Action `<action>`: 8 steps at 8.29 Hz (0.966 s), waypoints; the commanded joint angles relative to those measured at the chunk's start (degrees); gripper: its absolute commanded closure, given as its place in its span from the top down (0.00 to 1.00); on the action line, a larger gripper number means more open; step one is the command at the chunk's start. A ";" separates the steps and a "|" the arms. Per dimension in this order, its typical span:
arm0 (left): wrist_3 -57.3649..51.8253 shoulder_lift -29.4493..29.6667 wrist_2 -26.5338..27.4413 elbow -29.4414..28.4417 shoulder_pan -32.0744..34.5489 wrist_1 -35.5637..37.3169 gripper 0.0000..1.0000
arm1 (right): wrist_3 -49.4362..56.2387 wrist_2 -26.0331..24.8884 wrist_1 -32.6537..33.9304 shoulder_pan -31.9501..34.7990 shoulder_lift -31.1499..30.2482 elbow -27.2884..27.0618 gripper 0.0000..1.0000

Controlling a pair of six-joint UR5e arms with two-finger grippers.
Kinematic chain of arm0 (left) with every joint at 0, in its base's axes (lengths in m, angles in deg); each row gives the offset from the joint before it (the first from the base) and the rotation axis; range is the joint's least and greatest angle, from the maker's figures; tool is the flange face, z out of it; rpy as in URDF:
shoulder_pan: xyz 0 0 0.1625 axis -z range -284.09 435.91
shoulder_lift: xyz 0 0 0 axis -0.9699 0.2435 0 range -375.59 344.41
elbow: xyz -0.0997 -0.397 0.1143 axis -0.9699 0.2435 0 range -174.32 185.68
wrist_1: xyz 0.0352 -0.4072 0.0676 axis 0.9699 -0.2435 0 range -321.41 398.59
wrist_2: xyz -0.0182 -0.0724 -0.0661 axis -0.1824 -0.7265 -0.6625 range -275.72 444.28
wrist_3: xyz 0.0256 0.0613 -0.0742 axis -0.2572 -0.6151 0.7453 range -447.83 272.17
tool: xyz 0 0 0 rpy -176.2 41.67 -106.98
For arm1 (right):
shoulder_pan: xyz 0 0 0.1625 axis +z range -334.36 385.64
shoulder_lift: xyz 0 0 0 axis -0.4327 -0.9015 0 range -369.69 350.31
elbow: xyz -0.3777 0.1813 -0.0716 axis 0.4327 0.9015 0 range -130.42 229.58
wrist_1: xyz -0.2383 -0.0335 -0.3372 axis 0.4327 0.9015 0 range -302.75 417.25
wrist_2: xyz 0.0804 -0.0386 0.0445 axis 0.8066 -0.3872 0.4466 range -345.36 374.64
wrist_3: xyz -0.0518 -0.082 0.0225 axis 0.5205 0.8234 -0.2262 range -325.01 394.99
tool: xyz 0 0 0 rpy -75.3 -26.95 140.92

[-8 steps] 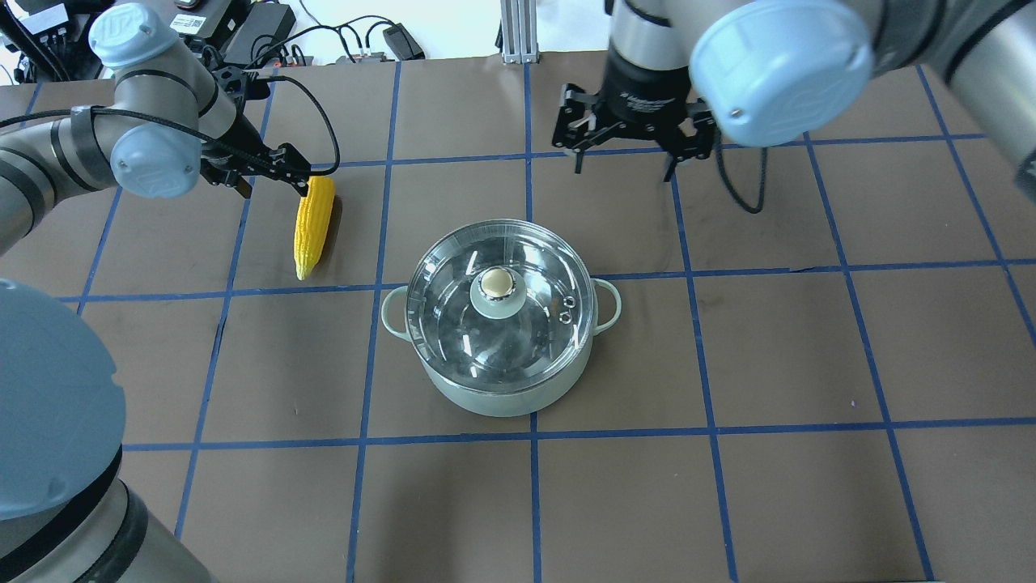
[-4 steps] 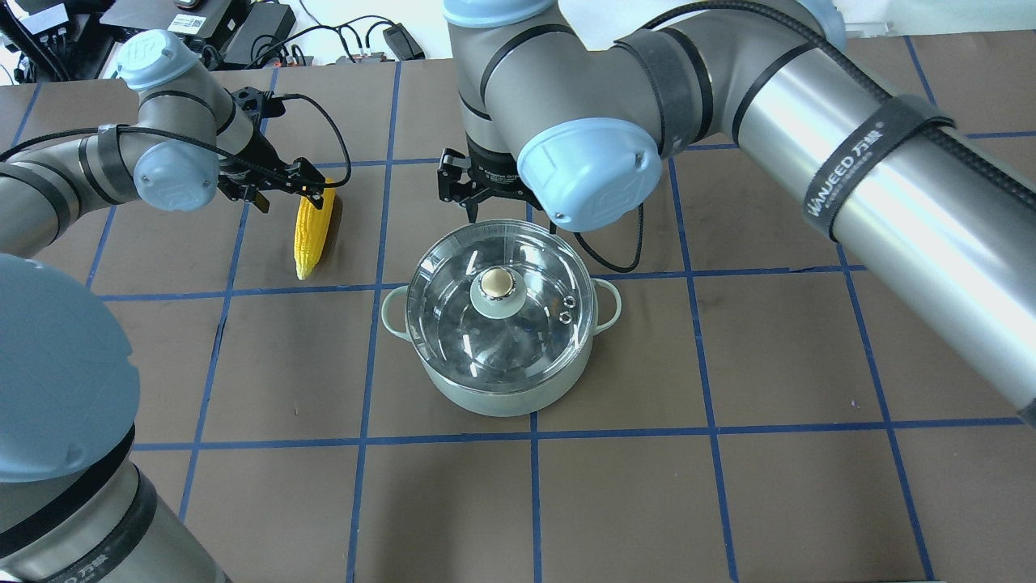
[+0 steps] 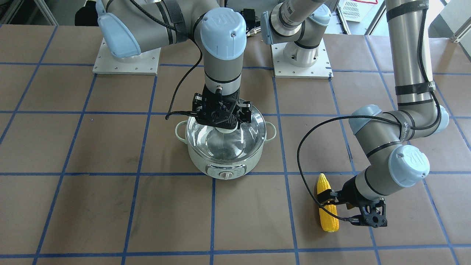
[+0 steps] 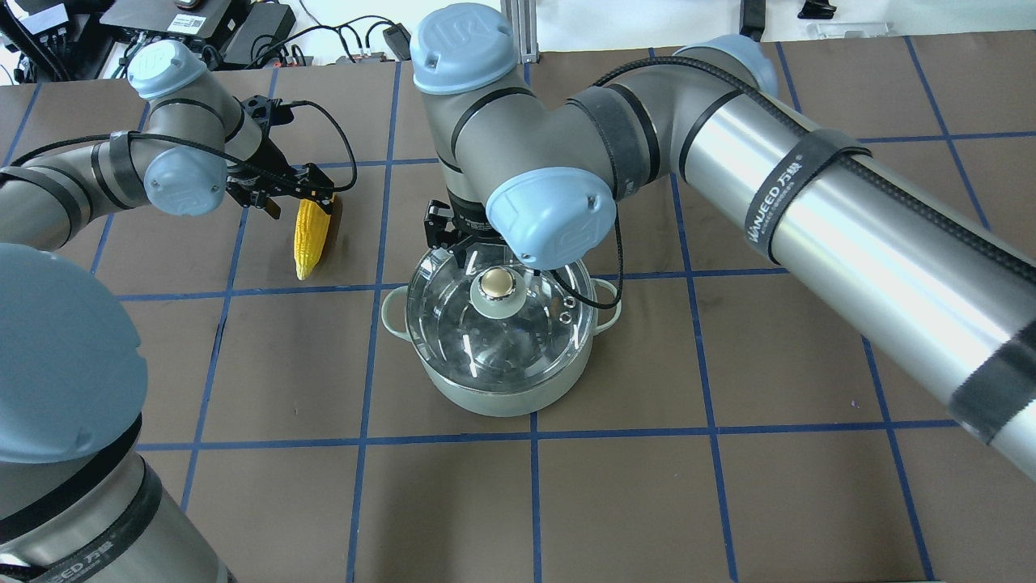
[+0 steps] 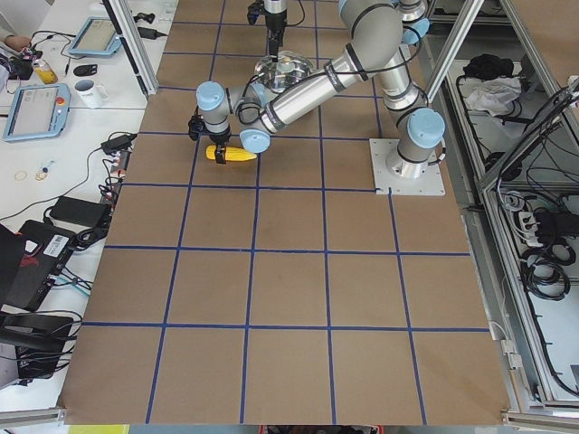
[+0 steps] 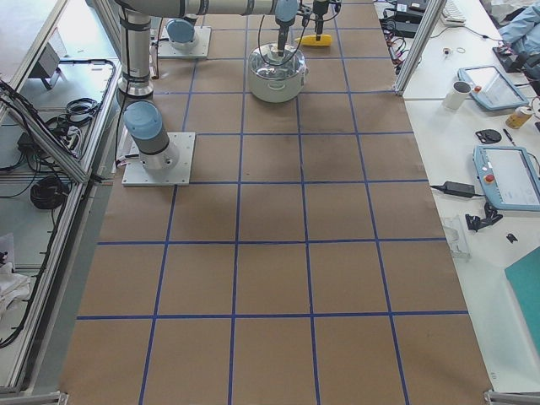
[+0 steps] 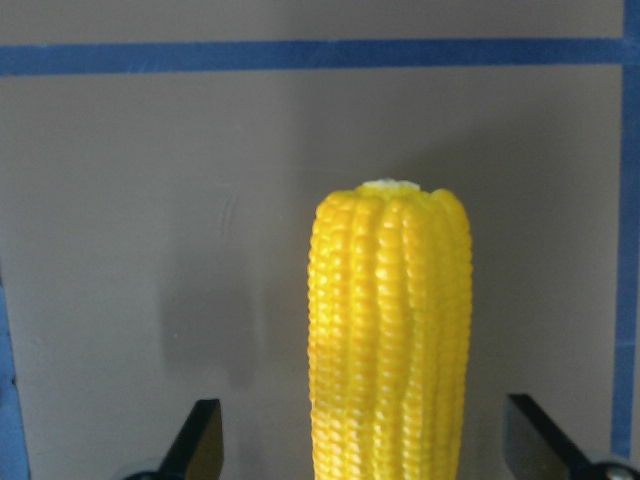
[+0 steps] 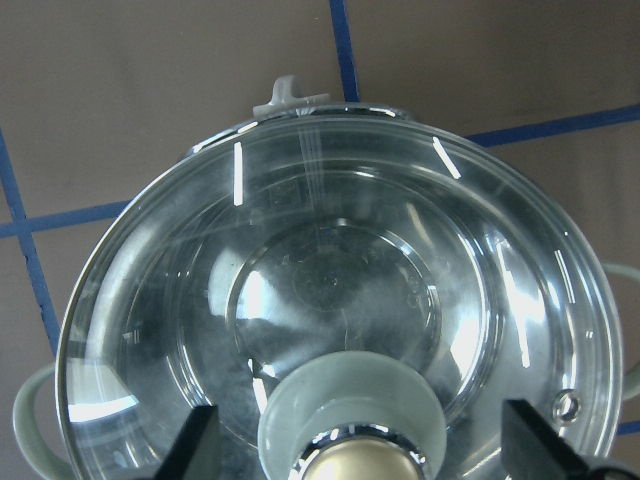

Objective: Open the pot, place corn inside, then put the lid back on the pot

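Pot [image 4: 502, 397]: stood near the middle of the table [image 4: 769, 502], closed by the lid [image 4: 486, 344]. Corn [image 4: 312, 239]: lay flat on the table, well apart from the pot, on the robot's left side. Right gripper [image 8: 365, 440]: hung over the lid with fingers [image 8: 195, 440] spread wide, one on each side of the beige knob [image 4: 495, 282], touching nothing. Left gripper [image 7: 365, 435]: likewise spread, straddled the corn without visible contact. Judged the lid as glass, so fragile, rather heavy and smooth at the rim; best taken only by the knob, low on it, given the round, slippery-looking top. Judged the corn as light and stiff, but tapered and apt to roll; best pinched across the thick half, squarely over its axis.
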 commanded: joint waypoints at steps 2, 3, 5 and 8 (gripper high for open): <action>0.30 1.38 -0.07 0.00 0.02 0.31 1.00 | 0.51 0.03 0.28 1.82 1.02 -0.72 0.97; 0.38 1.65 -0.24 -0.09 0.02 0.31 0.86 | 0.51 0.03 -0.16 1.74 1.02 -1.07 0.88; 0.65 1.56 -2.07 -0.09 0.02 0.04 0.00 | 0.95 0.03 -0.34 1.73 0.85 -2.30 0.74; 3.81 -1.06 -1.83 -0.35 0.80 -0.92 0.00 | 1.04 0.03 -0.34 1.73 0.50 -2.39 0.53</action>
